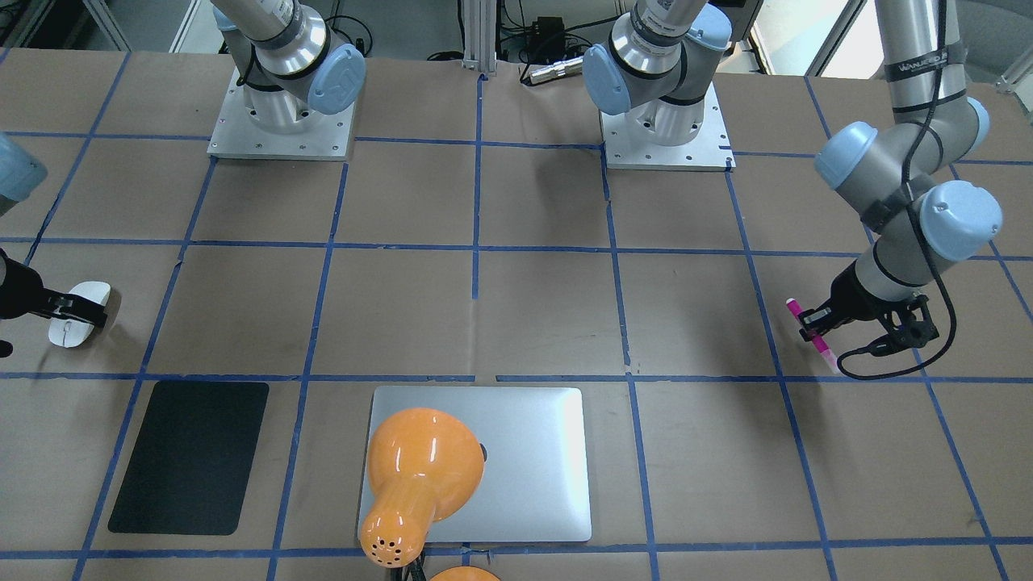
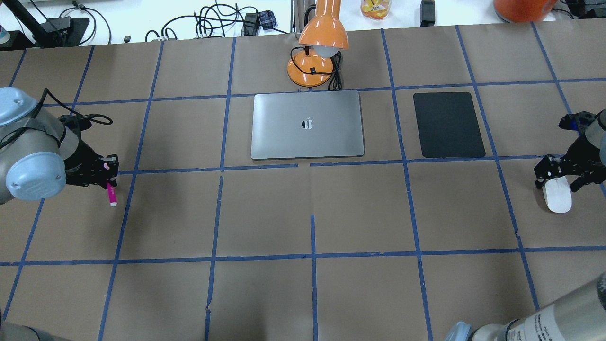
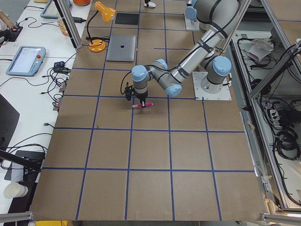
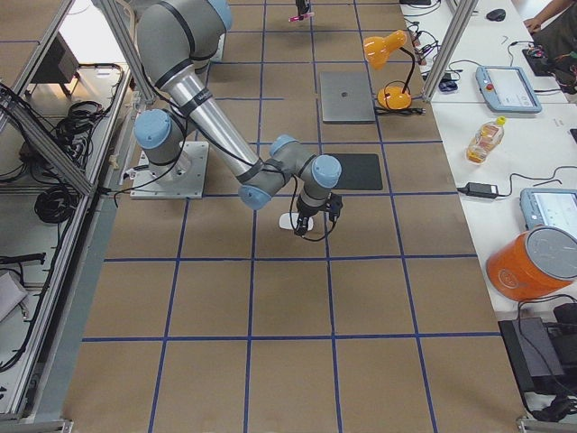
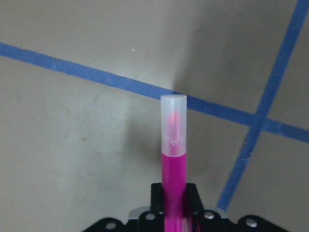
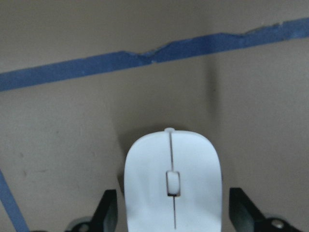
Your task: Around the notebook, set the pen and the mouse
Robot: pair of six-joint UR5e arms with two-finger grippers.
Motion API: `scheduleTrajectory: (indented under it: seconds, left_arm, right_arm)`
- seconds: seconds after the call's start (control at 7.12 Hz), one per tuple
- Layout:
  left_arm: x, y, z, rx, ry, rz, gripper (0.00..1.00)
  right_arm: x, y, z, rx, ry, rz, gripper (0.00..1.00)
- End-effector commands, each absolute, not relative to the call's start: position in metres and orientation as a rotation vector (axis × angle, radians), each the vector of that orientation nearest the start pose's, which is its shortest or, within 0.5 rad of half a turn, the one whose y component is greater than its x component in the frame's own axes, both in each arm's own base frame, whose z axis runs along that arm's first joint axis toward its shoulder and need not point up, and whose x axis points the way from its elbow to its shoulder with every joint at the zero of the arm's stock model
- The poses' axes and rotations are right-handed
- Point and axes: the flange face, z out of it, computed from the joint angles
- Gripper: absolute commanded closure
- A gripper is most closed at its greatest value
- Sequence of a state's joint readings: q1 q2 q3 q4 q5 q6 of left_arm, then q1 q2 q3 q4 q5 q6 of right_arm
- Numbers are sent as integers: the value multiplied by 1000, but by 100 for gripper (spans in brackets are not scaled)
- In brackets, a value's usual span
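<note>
Facing the robot, the front camera shows the left gripper (image 1: pixel 811 321) pinching the pen (image 1: pixel 825 350) partway along its barrel, well off to one side of the notebook (image 1: pixel 524 452). On the opposite side, the right gripper (image 1: pixel 79 310) sits low over the mouse (image 1: pixel 64 332), which lies on the table (image 1: pixel 549 315) just beyond a black mat (image 1: pixel 190 456). An orange lamp (image 1: pixel 420 476) overhangs one corner of the notebook.

From overhead, the notebook lies closed at the table's far middle with the mat beside it. The pen and mouse are well apart from it, near opposite ends.

In the left side view the near arm bends low with the pen in its grip; whether the pen touches the table I cannot tell. In the right side view the near arm reaches down to the mouse, close to the mat.

The left wrist camera shows the jaws pressed onto the magenta barrel, with the pale cap jutting ahead. In the right wrist camera the jaws are spread, one on each side of the mouse, with a narrow gap at each.
</note>
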State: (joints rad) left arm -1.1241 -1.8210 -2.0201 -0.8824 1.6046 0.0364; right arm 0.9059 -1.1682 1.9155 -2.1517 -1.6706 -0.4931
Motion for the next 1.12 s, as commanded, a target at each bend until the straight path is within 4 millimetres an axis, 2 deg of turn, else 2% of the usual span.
scheduleTrajectory:
  seconds: [0.0,0.14,0.28,0.56,0.84,0.98]
  left_arm:
    - [-14,-515,239,-901,2980,-34,100]
    - [-61,-515,233,-1007,2952,-24,100]
    - [-112,-510,232,-1195,2889,-39,100]
    - [-221,-484,226,-1471,2794,-86,100]
    - [-283,-477,209,-1781,2658,-15,100]
    - [-306,-481,215,-1876,2617,-18,100]
  right_arm:
    - [-234,-497,173,252,3109,309,45]
    - [-233,-497,174,252,3108,310,52]
    - [-234,-497,180,255,3116,301,52]
    - [-230,-504,200,249,3150,254,50]
    - [-192,-532,214,132,3187,185,50]
    - [-159,-557,225,98,3207,136,49]
